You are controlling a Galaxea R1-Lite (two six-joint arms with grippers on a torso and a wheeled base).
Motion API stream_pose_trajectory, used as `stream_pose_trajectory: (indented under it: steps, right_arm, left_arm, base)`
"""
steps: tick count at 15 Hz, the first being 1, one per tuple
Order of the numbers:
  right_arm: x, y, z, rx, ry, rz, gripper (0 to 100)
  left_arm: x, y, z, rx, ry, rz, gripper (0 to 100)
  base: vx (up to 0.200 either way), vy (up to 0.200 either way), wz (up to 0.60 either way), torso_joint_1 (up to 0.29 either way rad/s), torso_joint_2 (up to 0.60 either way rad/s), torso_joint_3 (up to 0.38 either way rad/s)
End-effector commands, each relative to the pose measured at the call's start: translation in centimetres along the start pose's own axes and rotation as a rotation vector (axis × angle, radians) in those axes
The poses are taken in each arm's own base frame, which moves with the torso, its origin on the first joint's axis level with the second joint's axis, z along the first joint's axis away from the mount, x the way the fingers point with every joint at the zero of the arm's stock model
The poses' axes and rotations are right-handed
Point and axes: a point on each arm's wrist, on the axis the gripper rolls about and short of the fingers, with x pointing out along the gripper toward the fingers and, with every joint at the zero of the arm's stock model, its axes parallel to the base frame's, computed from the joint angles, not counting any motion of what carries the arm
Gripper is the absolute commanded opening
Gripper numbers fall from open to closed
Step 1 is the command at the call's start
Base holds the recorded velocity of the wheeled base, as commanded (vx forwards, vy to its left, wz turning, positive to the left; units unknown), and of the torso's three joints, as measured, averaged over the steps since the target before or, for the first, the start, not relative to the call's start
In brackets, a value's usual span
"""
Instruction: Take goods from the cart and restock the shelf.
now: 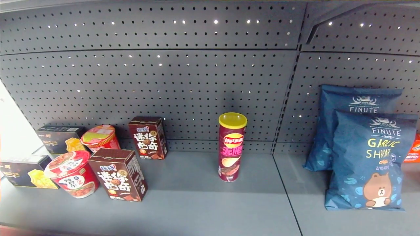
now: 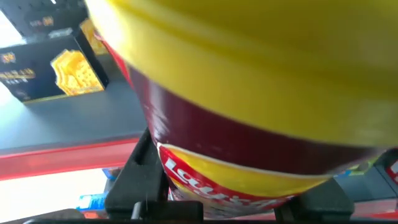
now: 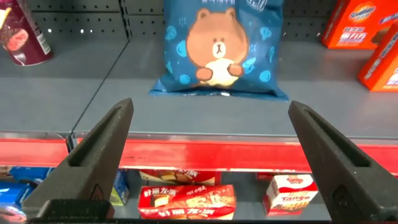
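The left pincer (image 2: 224, 186) is clamped on a held chip can (image 2: 211, 134), maroon with a yellow lid, with black fingers (image 2: 140, 174) on either side of it. Behind the can are the grey shelf (image 2: 81, 118) and its red front edge (image 2: 62, 158). The right pincer (image 3: 210, 106) has its fingers wide apart with nothing between them. It sits level with that red edge and faces a bear-print bag (image 3: 217, 46).

In the head view, a standing chip can (image 1: 232, 147) is upright at the centre of the shelf. At 8 o'clock from it stand two brown boxes (image 1: 119, 173), two red noodle cups (image 1: 73, 173) and two black boxes (image 1: 24, 170). At 3 o'clock, two blue crisp bags (image 1: 367, 164) lean against the pegboard (image 1: 164, 82), with an orange box (image 1: 414, 150) just past them.
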Motion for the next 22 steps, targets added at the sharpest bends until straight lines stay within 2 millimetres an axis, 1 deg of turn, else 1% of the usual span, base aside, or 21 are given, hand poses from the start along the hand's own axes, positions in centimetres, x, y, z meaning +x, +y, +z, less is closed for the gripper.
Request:
stream_pose_trajectory:
  steps: [1,3,4,5,6,7,8,9,10,11,12,13,14,15,16,17,18,20,21,22]
  right_arm:
    - [0.0,0.0,0.0,0.001,-0.001,0.0,100]
    - [0.0,0.0,0.0,-0.001,-0.001,0.0,100]
    - [0.0,0.0,0.0,-0.001,-0.001,0.0,100]
    - [0.0,0.0,0.0,-0.001,-0.001,0.0,100]
    - [0.0,0.0,0.1,-0.011,-0.002,0.008,100]
    - [0.0,0.0,0.0,-0.015,-0.001,0.011,100]
    - [0.0,0.1,0.1,-0.065,-0.002,0.041,100]
    - [0.1,0.1,0.1,-0.065,0.007,0.036,100]
    - [0.0,0.1,0.1,-0.064,0.004,0.042,100]
    - [0.0,0.1,0.1,-0.065,0.002,0.048,100]
    - [0.0,0.1,0.1,-0.061,-0.001,0.04,100]
    - [0.1,0.0,0.5,-0.007,0.01,-0.007,100]
    - [0.2,-0.1,3.3,0.027,-0.007,-0.041,100]
    - [1.5,-0.1,11.6,-0.196,-0.101,0.011,100]
    - [2.8,0.3,12.2,-0.226,-0.033,0.143,100]
    - [3.0,0.5,11.5,-0.221,0.024,0.26,100]
    - [3.1,0.7,11.3,-0.201,0.058,0.357,100]
    - [3.8,1.2,11.0,-0.145,0.099,0.579,100]
    - [4.8,1.5,11.3,-0.112,0.14,0.683,100]
    - [6.0,1.9,12.2,-0.076,0.145,0.718,100]
  left_arm:
    - [-0.1,0.0,0.0,0.0,-0.01,0.001,0]
    - [-0.2,0.0,0.3,-0.001,-0.023,0.002,0]
    - [-0.4,0.1,1.1,-0.002,-0.048,0.009,0]
    - [-0.8,0.4,2.8,-0.003,-0.067,0.036,0]
    - [-1.2,0.6,4.0,0.0,-0.05,0.064,0]
    - [-1.3,0.6,4.2,0.0,-0.049,0.067,0]
    - [-2.7,1.0,6.1,0.014,-0.032,0.115,0]
    - [-3.2,1.1,6.2,0.017,-0.015,0.151,0]
    - [-4.2,1.1,6.6,0.019,-0.011,0.207,0]
    - [-4.7,1.0,7.1,0.016,-0.021,0.234,0]
    - [-5.0,0.9,7.2,0.015,-0.018,0.258,0]
    - [-5.0,0.7,7.2,0.013,-0.017,0.28,0]
    - [-5.0,0.6,7.1,0.014,-0.01,0.287,0]
    - [-4.9,0.6,6.4,0.016,0.0,0.281,0]
    - [-4.6,0.5,6.0,0.021,0.015,0.27,0]
    - [-4.3,0.5,5.7,0.025,0.025,0.249,0]
    - [-4.1,0.4,5.4,0.029,0.032,0.205,0]
    - [-4.2,0.2,5.7,0.028,0.018,0.129,0]
    - [-4.1,0.2,5.8,0.029,0.016,0.106,0]
    - [-4.0,0.2,5.9,0.03,0.023,0.102,0]
  base:
    - [0.0,0.0,0.0,0.0,0.0,0.0]
    - [0.0,0.0,0.0,0.0,0.0,0.0]
    - [0.0,0.0,0.0,0.0,0.0,0.0]
    - [0.0,0.0,0.0,0.0,0.0,0.0]
    - [0.0,0.0,0.0,0.0,0.0,0.0]
    - [0.0,0.0,0.0,0.0,0.0,0.0]
    - [0.0,0.0,0.0,0.0,0.0,0.0]
    - [0.0,0.0,0.0,0.0,0.0,0.0]
    - [0.0,0.0,0.0,0.0,0.0,0.0]
    - [0.0,0.0,0.0,0.0,0.0,0.0]
    - [0.0,0.0,0.0,0.0,0.0,0.0]
    - [0.0,0.0,0.0,0.0,0.0,0.0]
    - [0.0,0.0,0.0,0.0,0.0,0.0]
    - [0.0,0.0,0.0,0.0,0.0,0.0]
    - [0.0,0.0,0.0,0.0,0.0,0.0]
    - [0.0,0.0,0.0,0.0,0.0,0.0]
    - [0.0,0.0,0.0,0.0,0.0,0.0]
    - [0.0,0.0,0.0,0.0,0.0,0.0]
    - [0.0,0.0,0.0,0.0,0.0,0.0]
    - [0.0,0.0,0.0,0.0,0.0,0.0]
